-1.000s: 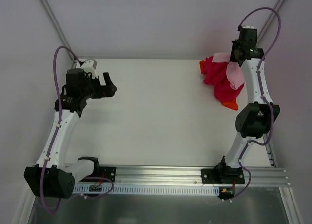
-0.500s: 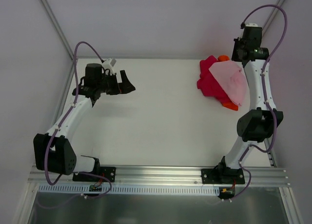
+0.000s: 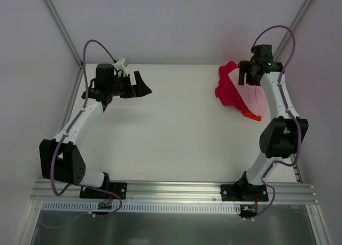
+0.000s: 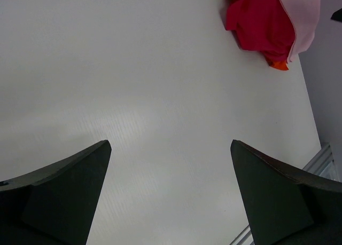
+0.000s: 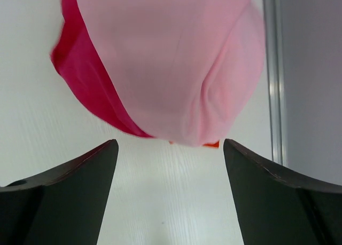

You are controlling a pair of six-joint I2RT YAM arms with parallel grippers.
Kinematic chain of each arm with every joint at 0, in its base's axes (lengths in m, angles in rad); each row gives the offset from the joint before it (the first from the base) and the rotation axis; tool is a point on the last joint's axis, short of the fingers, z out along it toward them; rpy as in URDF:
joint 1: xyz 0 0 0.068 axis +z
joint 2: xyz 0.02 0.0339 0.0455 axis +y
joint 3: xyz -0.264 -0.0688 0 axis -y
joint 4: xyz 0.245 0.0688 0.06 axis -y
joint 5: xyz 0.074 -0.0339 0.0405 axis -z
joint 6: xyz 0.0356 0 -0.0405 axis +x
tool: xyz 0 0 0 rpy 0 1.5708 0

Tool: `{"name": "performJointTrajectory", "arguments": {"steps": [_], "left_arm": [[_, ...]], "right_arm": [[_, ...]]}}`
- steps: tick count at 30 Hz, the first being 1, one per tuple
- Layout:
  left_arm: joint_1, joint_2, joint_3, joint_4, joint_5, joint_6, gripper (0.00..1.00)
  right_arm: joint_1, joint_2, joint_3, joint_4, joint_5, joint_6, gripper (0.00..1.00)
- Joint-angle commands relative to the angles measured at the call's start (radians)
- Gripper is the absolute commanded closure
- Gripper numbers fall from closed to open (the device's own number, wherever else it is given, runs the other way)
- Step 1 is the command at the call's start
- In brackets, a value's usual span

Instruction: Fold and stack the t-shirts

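Smooth light pink t-shirt (image 5: 171, 58) is draping over crumpled magenta-red t-shirt (image 5: 85, 90), orange t-shirt (image 4: 278, 65) peeking out beneath, all bunching at the table's (image 3: 176, 133) far right corner. Right gripper (image 5: 170, 143) is hovering above, jaws spread wide, gripping nothing. Left gripper (image 4: 171, 143) is hanging wide open, empty.

Three t-shirts (image 3: 231, 90), two arms (image 3: 80, 122), one table (image 3: 181, 127)

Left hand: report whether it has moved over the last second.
Yes. In the top view the left hand has swung rightward, away from the left edge of the table and toward its middle, jaws open.
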Motion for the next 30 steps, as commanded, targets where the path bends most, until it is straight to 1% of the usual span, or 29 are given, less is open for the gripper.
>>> {"name": "performJointTrajectory", "arguments": {"steps": [1,2,5,7,10,11,12,13,14,15,17,18,20,21,27,30], "left_arm": [[-0.008,0.011,0.034,-0.001,0.021,0.009,0.02],[-0.008,0.011,0.034,-0.003,0.020,0.009,0.01],[-0.008,0.006,0.031,-0.015,0.021,0.018,0.01],[-0.008,0.006,0.025,-0.026,0.019,0.031,0.01],[-0.008,0.009,0.007,-0.027,0.011,0.037,0.01],[-0.008,0.012,-0.001,-0.024,0.011,0.032,0.01],[-0.008,0.012,-0.004,-0.020,0.011,0.028,0.01],[-0.008,0.014,-0.011,-0.012,0.013,0.021,0.01],[-0.008,0.015,-0.015,-0.009,0.013,0.020,0.01],[-0.008,0.015,-0.016,-0.006,0.013,0.020,0.01],[-0.008,0.014,-0.021,-0.004,0.005,0.023,0.01],[-0.008,0.014,-0.022,-0.004,0.004,0.023,0.01],[-0.008,0.012,-0.019,-0.014,-0.006,0.029,0.01],[-0.008,0.011,-0.018,-0.017,-0.007,0.032,0.01],[-0.008,0.002,-0.007,-0.046,-0.021,0.063,0.01],[-0.008,0.002,-0.005,-0.050,-0.026,0.070,0.01]], "right_arm": [[0.035,-0.023,-0.111,-0.039,0.129,0.033,0.14],[0.034,-0.032,-0.173,-0.032,0.140,0.045,0.14],[0.032,-0.077,-0.281,0.009,0.129,0.067,0.14],[0.038,-0.078,-0.281,0.020,0.083,0.064,0.14],[0.084,-0.048,-0.180,0.037,0.092,0.030,0.14],[0.101,-0.020,-0.142,0.048,0.103,-0.015,0.14],[0.142,0.001,-0.049,0.051,0.146,-0.042,0.14],[0.163,0.056,0.003,0.051,0.172,-0.104,0.14],[0.178,0.093,0.062,0.045,0.233,-0.135,0.14],[0.202,0.135,0.185,0.039,0.259,-0.166,0.14],[0.209,0.242,0.286,0.039,0.308,-0.214,0.13],[0.204,0.270,0.347,0.042,0.327,-0.211,0.13],[0.201,0.345,0.406,0.025,0.364,-0.217,0.13],[0.201,0.356,0.415,0.027,0.364,-0.218,0.13],[0.210,0.420,0.415,0.103,0.278,-0.198,0.13],[0.224,0.457,0.463,0.126,0.281,-0.206,0.12]]}}
